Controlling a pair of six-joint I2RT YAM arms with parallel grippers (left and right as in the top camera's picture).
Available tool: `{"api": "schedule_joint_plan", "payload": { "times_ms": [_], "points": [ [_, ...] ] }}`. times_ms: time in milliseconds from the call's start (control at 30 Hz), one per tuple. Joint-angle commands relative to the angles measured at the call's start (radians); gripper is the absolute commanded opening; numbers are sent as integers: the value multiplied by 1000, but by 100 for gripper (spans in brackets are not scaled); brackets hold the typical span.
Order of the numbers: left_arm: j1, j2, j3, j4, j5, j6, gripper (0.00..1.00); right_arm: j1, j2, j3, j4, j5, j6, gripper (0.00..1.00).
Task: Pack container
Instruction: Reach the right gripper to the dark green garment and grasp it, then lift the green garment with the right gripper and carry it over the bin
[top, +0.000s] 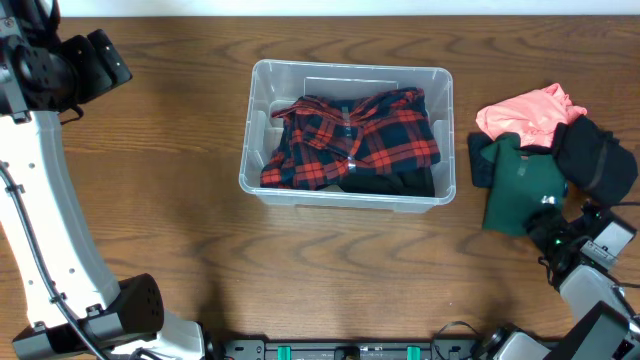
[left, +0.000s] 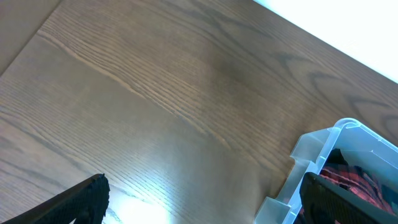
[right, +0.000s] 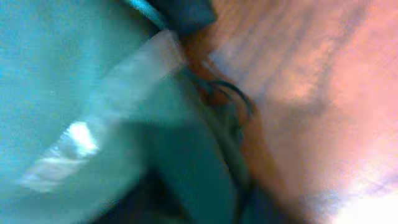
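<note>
The clear plastic container (top: 254, 130) stands mid-table and holds a red-and-black plaid shirt (top: 360, 135) over a dark garment (top: 400, 182). Its corner (left: 311, 155) and the plaid (left: 357, 180) show in the left wrist view. My left gripper (top: 105, 60) is open and empty (left: 205, 183) over bare table, far left of the container. My right gripper (top: 544, 225) sits low on a green garment (top: 520, 190) beside a pink garment (top: 525, 112). The right wrist view is blurred and about half filled with green cloth (right: 74, 74), so its fingers cannot be made out.
The wooden table (top: 170, 220) surrounds the container. The left arm's white link (top: 45, 220) runs along the left edge. The right arm's base (top: 590, 280) is at the front right corner.
</note>
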Motion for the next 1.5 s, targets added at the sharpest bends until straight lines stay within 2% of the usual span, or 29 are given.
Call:
{"api": "schedule_joint_plan", "payload": {
  "times_ms": [0, 167, 267, 467, 633, 867, 1167, 1467],
  "points": [
    [3, 4, -2, 0, -5, -5, 98, -6, 20, -8, 19, -33, -6, 1],
    [3, 4, -2, 0, -5, -5, 98, -6, 18, 3, 26, -74, -5, 1],
    [3, 4, -2, 0, -5, -5, 98, -5, -5, 45, -37, -134, -5, 1],
    [3, 4, -2, 0, -5, -5, 98, 35, -80, 242, -329, -221, -14, 1],
    [3, 4, -2, 0, -5, -5, 98, 100, -133, 446, -561, -234, -84, 1],
    [3, 4, -2, 0, -5, -5, 98, 215, -141, 708, -793, -207, -183, 1],
    [3, 4, -2, 0, -5, -5, 98, 332, -141, 929, -890, -197, -206, 1],
    [3, 4, -2, 0, -5, -5, 98, 521, -138, 1127, -842, -242, -284, 1]
  ]
}}
